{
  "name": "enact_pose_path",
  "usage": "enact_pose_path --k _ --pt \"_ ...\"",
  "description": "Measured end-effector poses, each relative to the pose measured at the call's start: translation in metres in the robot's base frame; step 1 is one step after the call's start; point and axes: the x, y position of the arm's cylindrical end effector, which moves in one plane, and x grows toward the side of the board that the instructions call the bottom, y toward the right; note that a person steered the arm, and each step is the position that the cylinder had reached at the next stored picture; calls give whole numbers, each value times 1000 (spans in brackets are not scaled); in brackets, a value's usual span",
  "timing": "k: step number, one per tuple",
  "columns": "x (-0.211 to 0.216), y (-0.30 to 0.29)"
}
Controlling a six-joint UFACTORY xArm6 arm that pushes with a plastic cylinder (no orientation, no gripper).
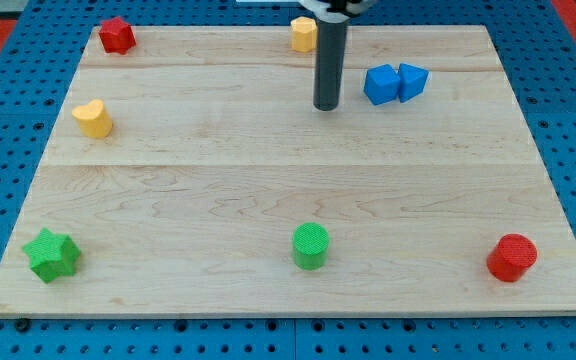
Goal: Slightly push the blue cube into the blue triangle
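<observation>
The blue cube (380, 85) sits near the view's top right of the wooden board, touching the blue triangle (413, 81) on its right side. My tip (326, 106) rests on the board just left of the blue cube, a short gap apart from it. The dark rod rises straight up from the tip to the view's top edge.
A yellow hexagon block (303, 33) stands at the top behind the rod. A red block (117, 35) is at top left, a yellow heart (93, 119) at left, a green star (51, 254) at bottom left, a green cylinder (310, 246) at bottom middle, a red cylinder (512, 258) at bottom right.
</observation>
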Motion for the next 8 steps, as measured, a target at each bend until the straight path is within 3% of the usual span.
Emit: enact_pose_path --k 1,8 --pt "-26 9" --pt "-61 72"
